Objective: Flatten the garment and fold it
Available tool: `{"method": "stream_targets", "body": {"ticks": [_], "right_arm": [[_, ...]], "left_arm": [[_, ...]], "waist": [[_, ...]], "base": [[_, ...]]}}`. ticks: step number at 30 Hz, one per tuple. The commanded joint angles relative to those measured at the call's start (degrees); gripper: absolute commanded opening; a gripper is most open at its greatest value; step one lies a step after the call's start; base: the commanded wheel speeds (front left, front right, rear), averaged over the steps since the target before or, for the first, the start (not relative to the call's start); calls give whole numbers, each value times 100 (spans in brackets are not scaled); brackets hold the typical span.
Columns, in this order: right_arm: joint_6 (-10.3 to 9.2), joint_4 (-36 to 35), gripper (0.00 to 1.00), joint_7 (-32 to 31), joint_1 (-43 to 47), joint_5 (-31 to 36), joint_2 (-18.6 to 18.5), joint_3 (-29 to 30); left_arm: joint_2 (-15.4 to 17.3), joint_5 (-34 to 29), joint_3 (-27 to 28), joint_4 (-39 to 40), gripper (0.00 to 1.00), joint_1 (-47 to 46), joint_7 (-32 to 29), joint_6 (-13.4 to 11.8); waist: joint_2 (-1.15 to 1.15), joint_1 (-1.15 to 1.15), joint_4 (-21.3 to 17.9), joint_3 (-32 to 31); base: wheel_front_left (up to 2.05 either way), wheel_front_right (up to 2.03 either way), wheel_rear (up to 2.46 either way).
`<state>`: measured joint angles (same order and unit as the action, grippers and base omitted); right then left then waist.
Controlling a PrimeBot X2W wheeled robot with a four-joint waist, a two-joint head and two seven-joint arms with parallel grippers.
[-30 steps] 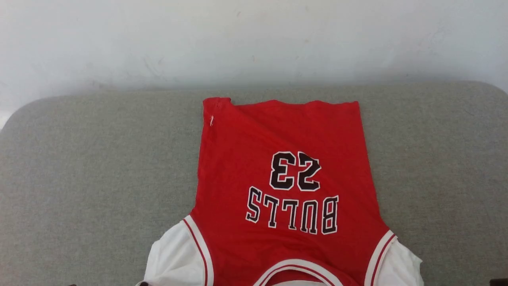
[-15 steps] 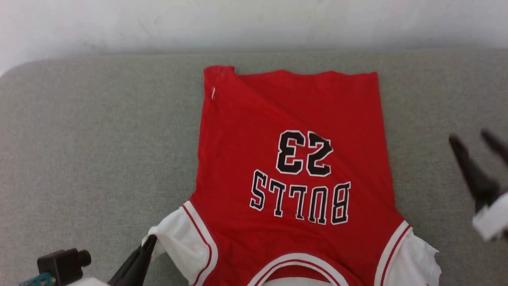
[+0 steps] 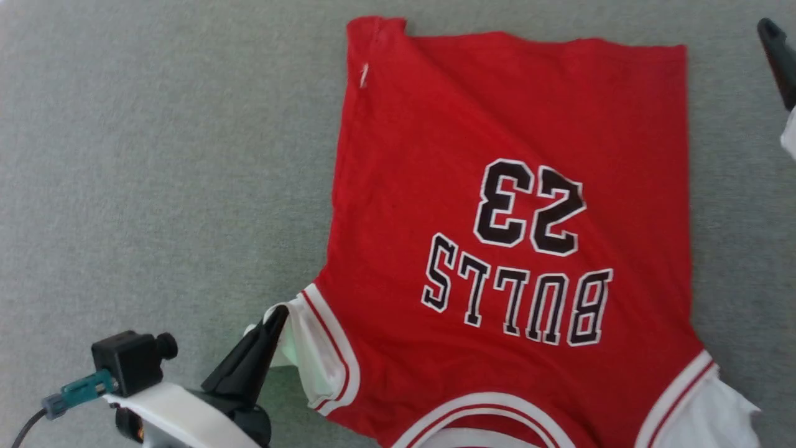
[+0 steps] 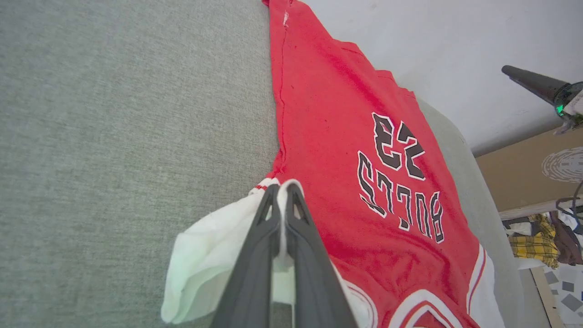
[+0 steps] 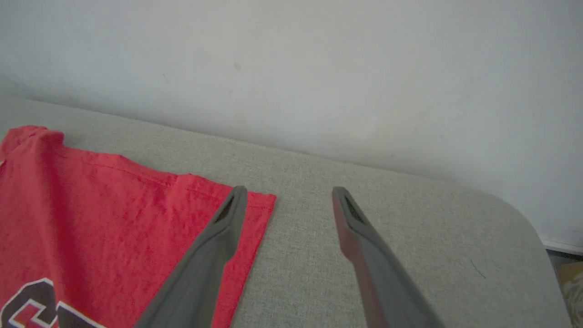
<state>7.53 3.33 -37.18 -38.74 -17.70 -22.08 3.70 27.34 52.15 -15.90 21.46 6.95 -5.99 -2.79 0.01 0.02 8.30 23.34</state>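
Note:
The garment [image 3: 497, 124], a red shirt with white sleeves and a black "BULLS 23" print, lies spread on the grey padded table [image 3: 155, 155] with its collar towards me. My left gripper [image 3: 277, 316] is shut on the garment's white left sleeve [image 3: 311, 354], lifting it a little. In the left wrist view, white cloth sits pinched between the closed fingers of that gripper [image 4: 283, 186]. My right gripper [image 5: 289, 191] hangs open over the garment's far right hem corner [image 5: 255, 205], its left finger above the red cloth. One of its fingers [image 3: 777, 56] shows at the head view's upper right.
A white wall [image 5: 319, 68] rises behind the table. The table's rounded far right corner [image 5: 514, 214] is close to my right gripper. A heap of clothes [image 4: 542, 232] lies on the floor beyond the table's right side.
The head camera has tilted down and closer. My right gripper has opened and travelled to the far right hem corner. My left gripper has come into view, shut on the left sleeve.

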Motion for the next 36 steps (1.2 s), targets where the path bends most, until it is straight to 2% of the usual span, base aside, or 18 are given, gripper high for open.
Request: {"method": "stream_targets", "body": {"ticks": [1,6,15,16,18,22,28,31,36], "right_arm": [[-4,145,100,-65,-149,116,19,22],[-4,806,100,-455,-504,478,117,175],[-4,1388,100,-806,-579,934,350,616],[-4,1433,73,-890,-567,964,388,679],[-4,1467,0,-1037,-558,1020,452,774],[-4,1360,0,-1067,-561,1042,482,773],[-4,1057,0,-381,-414,747,479,603],[-4,853,0,-47,-51,573,489,676],[-4,141,0,207,1024,196,580,1266]], "left_arm": [[-46,-71,-30,-35,0,-119,41,62],[-153,-141,-179,-149,0,-370,97,192],[-302,-167,-358,-356,0,-682,133,343],[-315,-164,-367,-380,0,-700,138,351],[-332,-159,-375,-428,0,-726,153,363],[-340,-153,-346,-499,0,-743,204,367],[-248,-226,-230,-531,0,-665,310,314],[-167,-278,-168,-524,0,-524,315,208],[-49,-307,-99,-405,0,-211,259,12]], "waist": [[-1,-2,469,481],[-1,-2,777,794],[-1,-2,1082,1080],[-1,-2,1090,1086],[-1,-2,1091,1090],[-1,-2,991,1021],[-1,-2,591,552],[-1,-2,323,178],[-1,-2,-57,-296]], "base": [[0,0,0],[0,0,0],[0,0,0],[0,0,0],[0,0,0],[0,0,0],[0,0,0],[0,0,0],[0,0,0]]}}
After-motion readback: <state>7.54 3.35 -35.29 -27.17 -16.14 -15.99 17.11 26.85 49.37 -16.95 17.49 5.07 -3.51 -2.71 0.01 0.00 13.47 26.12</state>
